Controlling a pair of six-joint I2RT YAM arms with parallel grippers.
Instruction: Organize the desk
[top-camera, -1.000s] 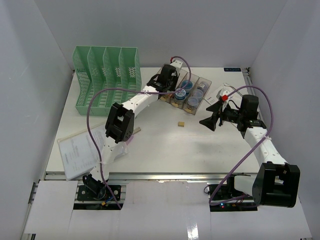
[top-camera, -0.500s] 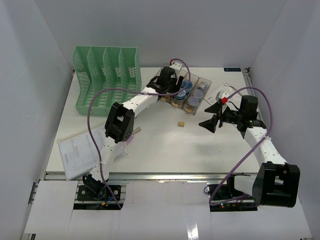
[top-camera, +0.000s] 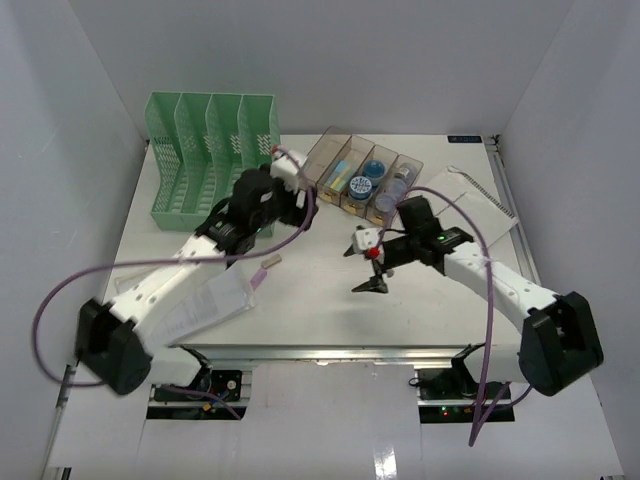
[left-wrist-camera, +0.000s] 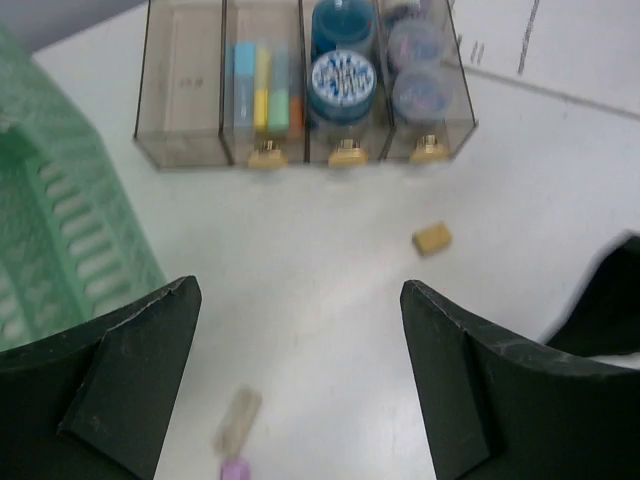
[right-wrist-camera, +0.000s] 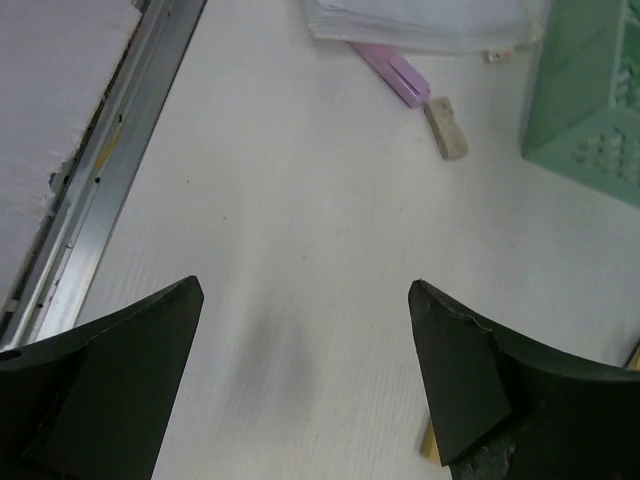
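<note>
The white desk (top-camera: 320, 310) carries small loose items. My left gripper (top-camera: 283, 212) hangs open and empty between the green rack and the clear tray. In its wrist view the left gripper (left-wrist-camera: 298, 290) faces the tray (left-wrist-camera: 300, 150), with a tan block (left-wrist-camera: 432, 238) ahead and a beige stick (left-wrist-camera: 237, 420) below. My right gripper (top-camera: 362, 268) stands open over mid-desk. Seen from the wrist, the right gripper (right-wrist-camera: 305, 288) frames bare desk (right-wrist-camera: 300, 200), and the tan block (right-wrist-camera: 430, 445) peeks out beside its right finger.
A green file rack (top-camera: 210, 155) stands back left. The clear tray (top-camera: 365, 180) holds blue rolls (left-wrist-camera: 342, 75) and coloured sticks. A purple item (right-wrist-camera: 390, 72) and a beige eraser (right-wrist-camera: 446, 130) lie by papers (top-camera: 200, 305). A notebook (top-camera: 470, 195) lies right; the rail (right-wrist-camera: 110, 160) edges the front.
My left gripper has pulled back from the tray toward the rack and opened wide. My right gripper has swung left from the notebook to mid-desk, over the tan block.
</note>
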